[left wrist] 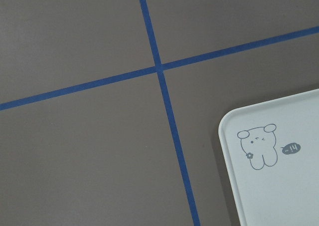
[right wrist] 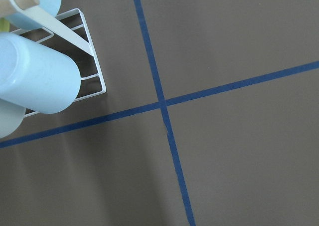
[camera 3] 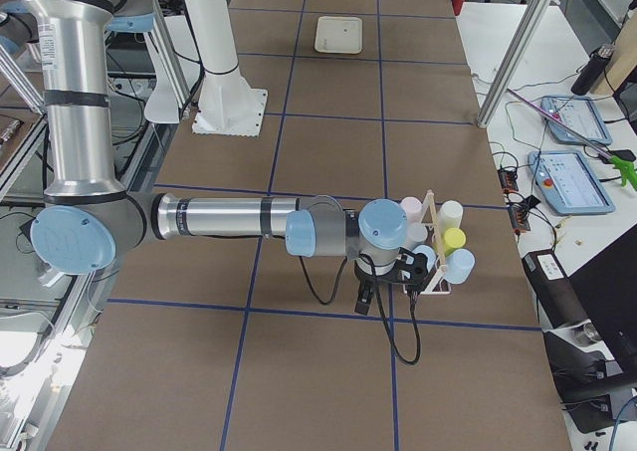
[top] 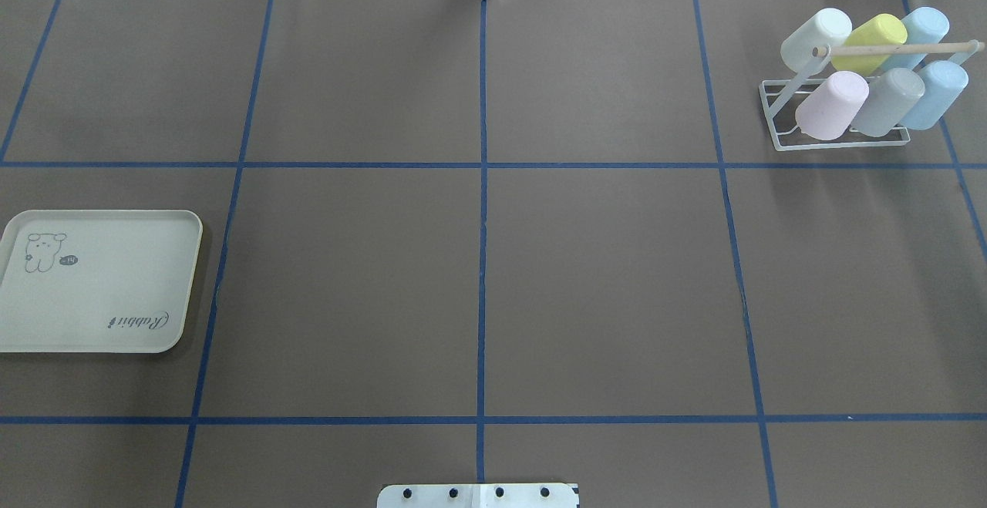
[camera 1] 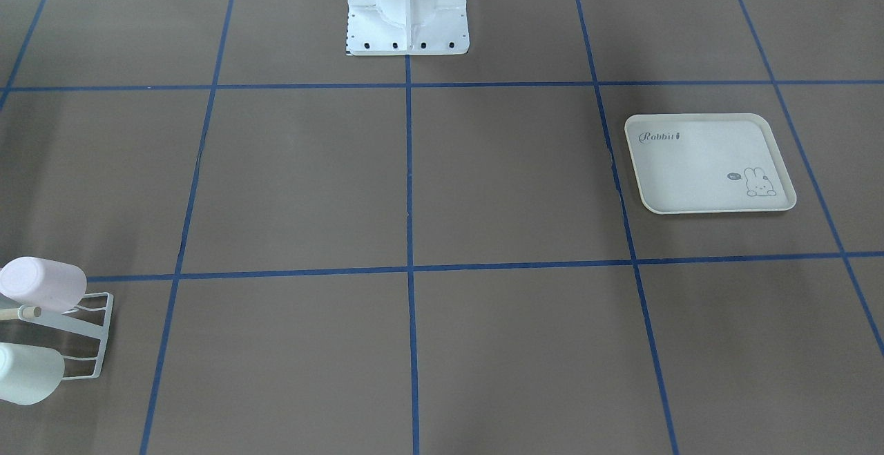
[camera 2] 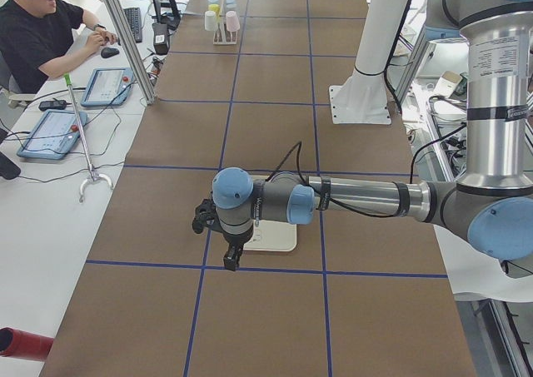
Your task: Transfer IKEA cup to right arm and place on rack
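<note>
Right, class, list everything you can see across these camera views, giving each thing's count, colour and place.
table: one, brown with a blue tape grid
rack: one, white wire with a wooden rod, table's far right corner
cups: six; white, yellow, pink, grey, two light blue; tilted on the rack
tray: one, cream, rabbit print, robot's left of the table
pedestal: one, white, middle of the robot's table edge
person: one, black top, seated at a side desk
left arm: one, silver-grey with blue caps, above the tray
right arm: one, same colours, wrist beside the rack

Cream rabbit-print tray (top: pixel 116 284) lies on the brown table (top: pixel 601 284).
</note>
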